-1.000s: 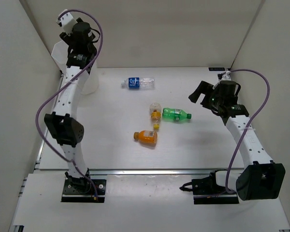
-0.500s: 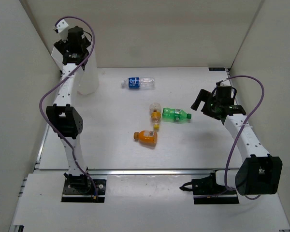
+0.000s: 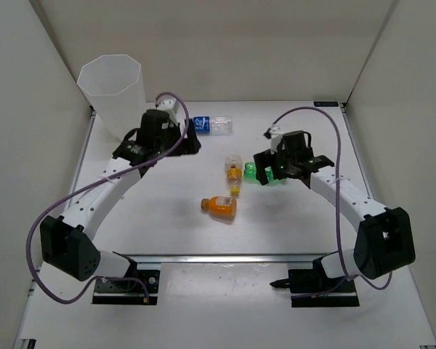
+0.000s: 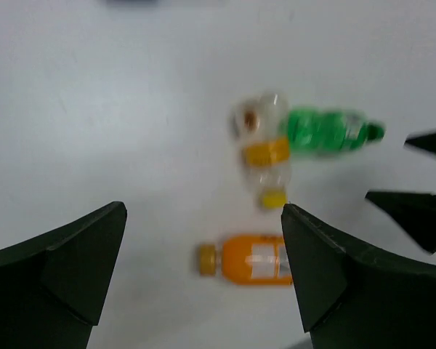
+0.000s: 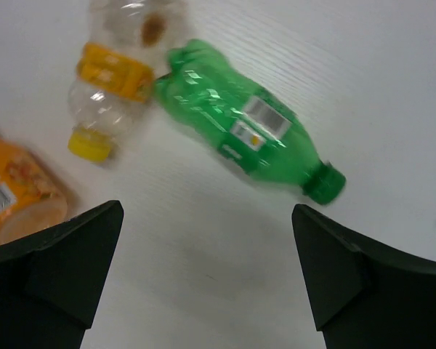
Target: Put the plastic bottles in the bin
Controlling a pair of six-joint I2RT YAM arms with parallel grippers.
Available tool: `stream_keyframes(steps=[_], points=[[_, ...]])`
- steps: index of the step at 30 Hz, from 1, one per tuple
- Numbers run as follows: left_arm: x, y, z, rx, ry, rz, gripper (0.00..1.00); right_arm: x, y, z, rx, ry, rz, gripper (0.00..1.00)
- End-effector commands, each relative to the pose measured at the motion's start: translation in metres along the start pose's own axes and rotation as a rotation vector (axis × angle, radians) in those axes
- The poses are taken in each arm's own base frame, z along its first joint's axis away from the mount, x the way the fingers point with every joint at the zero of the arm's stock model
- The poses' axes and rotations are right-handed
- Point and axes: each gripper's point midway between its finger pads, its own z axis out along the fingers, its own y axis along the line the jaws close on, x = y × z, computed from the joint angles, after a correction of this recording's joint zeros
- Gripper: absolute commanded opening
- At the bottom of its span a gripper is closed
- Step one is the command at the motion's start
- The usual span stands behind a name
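We see the right gripper (image 5: pixel 207 240), jaws spread, over the green bottle (image 5: pixel 240 131); the left gripper (image 4: pixel 203 218), also spread and empty, hangs farther from it.

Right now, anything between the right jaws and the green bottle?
Nothing visible. The right jaws hang open above the green bottle; the yellow-capped clear bottle lies close beside its base end, off to one side.

Bottles (image 3: pixel 219 206) lying flat; bin (image 3: pixel 120 100) upright
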Motion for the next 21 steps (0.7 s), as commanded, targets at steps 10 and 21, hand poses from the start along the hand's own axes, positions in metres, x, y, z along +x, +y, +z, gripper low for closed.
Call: stream_keyframes(steps=[10, 21], points=[[0.17, 0.051, -0.072, 0.022, 0.365, -0.173, 0.99, -0.006, -0.015, 0.037, -0.33, -0.03, -0.677, 0.99], [0.173, 0.081, -0.06, -0.098, 0.437, -0.136, 0.98, 0.01, -0.045, 0.08, -0.294, 0.067, -0.789, 0.99]])
